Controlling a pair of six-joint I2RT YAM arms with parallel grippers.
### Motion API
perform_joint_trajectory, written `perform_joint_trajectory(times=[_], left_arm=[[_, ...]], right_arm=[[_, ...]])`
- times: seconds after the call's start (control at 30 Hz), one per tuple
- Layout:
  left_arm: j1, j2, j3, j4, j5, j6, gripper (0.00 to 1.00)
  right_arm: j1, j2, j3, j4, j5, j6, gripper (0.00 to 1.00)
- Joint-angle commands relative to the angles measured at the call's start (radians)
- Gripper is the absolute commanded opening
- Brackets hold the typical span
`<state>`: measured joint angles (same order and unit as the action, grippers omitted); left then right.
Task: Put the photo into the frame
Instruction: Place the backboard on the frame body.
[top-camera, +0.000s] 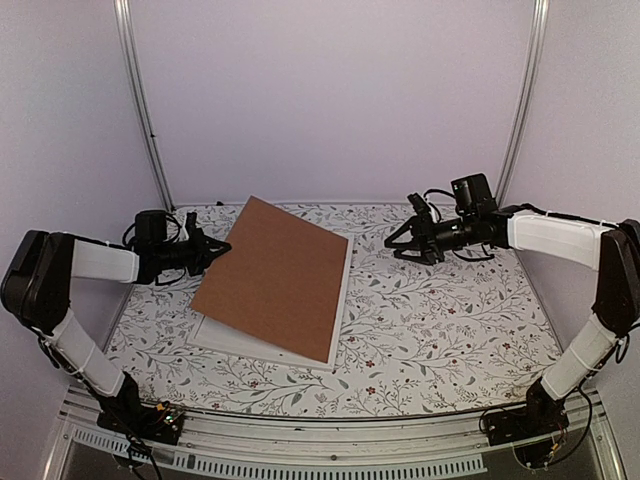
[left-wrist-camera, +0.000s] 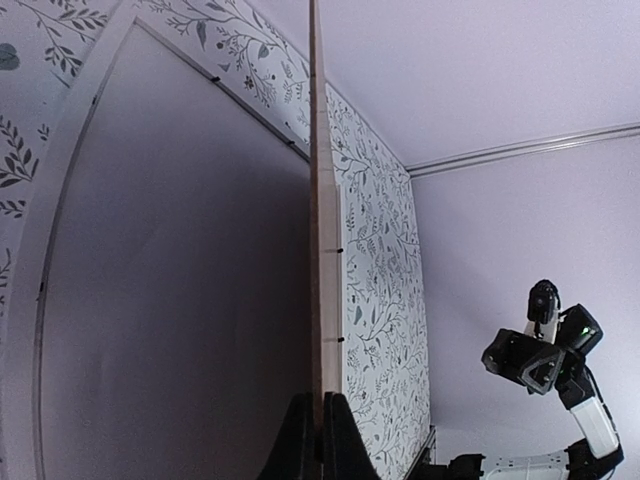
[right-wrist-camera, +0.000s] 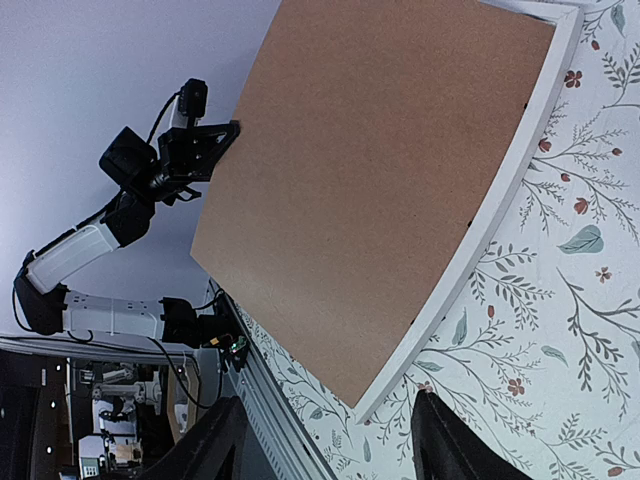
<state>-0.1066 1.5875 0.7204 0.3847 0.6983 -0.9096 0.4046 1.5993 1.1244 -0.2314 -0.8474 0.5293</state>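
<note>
Covering most of the frame, the brown backing panel blocks the view of nearly everything beneath it. The panel is tilted, with its left edge raised off the surface and its right edge low along the frame's right border. The frame lies flat, left of the middle of the table, on a cloth printed with leaves and small flowers. In the top view only the frame's right and near borders show past the panel.

The left gripper is clamped on the panel's raised left edge. Its wrist camera sees the board edge-on, pinched between the two fingers. The right gripper hovers over the far right part of the table, well apart from the panel, with its fingers spread and nothing between them. Two metal posts rise at the far corners.

The photo cannot be made out. Under the raised panel, the left wrist view shows a pale grey, shadowed surface inside the frame's border. Whether that is the photo's white back or the clear pane cannot be told. The frame's left and far borders are hidden in the top view. The right gripper's fingers are cut off at the bottom edge of its own wrist view.
</note>
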Motion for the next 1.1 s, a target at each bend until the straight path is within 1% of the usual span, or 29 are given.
perform_joint_trajectory(times=[0.0,0.3,0.47,0.67,0.9,1.07], left_arm=[[-0.01,-0.006,0.001,0.043,-0.022,0.023,0.0],[-0.008,0.014,0.014,0.108,0.008,-0.019,0.0],[-0.007,0.021,-0.003,0.179,0.026,-0.058,0.0],[-0.007,0.023,-0.013,0.208,0.028,-0.068,0.0],[-0.009,0.028,-0.018,0.168,0.016,-0.041,0.0],[-0.023,0.031,-0.015,0.103,-0.014,0.007,0.0]], right_arm=[[-0.006,0.017,-0.008,0.021,-0.009,-0.006,0.6],[-0.005,0.035,-0.009,0.026,-0.013,-0.01,0.59],[-0.006,0.042,-0.02,0.029,-0.014,-0.014,0.59],[-0.005,0.046,-0.028,0.035,-0.016,-0.015,0.59],[-0.006,0.051,-0.033,0.039,-0.016,-0.014,0.59],[-0.006,0.057,-0.039,0.047,-0.016,-0.011,0.59]])
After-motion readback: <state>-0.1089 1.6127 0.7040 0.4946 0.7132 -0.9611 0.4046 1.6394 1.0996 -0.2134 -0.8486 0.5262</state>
